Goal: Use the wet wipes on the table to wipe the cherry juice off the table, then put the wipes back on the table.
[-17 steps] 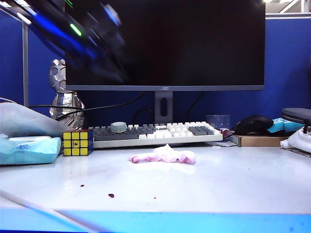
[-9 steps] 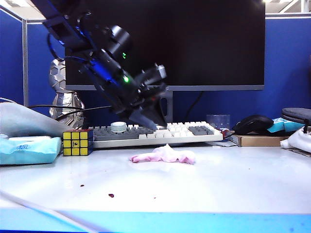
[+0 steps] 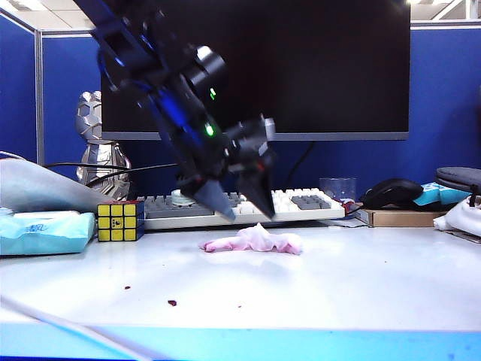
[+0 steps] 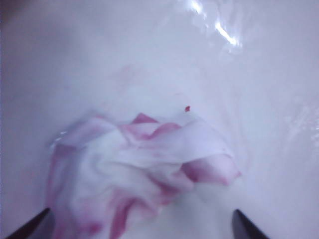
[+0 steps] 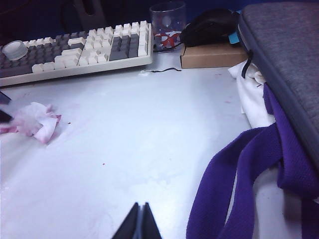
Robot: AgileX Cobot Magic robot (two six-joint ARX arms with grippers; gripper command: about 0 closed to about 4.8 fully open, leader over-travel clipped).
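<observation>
The left gripper (image 3: 246, 212) hangs just above the wet wipes (image 3: 253, 241), its jaws spread wide to either side of the wad and holding nothing. The wipes lie on the table (image 3: 361, 278) just in front of the keyboard (image 3: 240, 207), with cherry juice (image 3: 172, 303) specks nearer the table's front edge. The right gripper (image 5: 140, 222), well right of the wipes, is closed and empty.
</observation>
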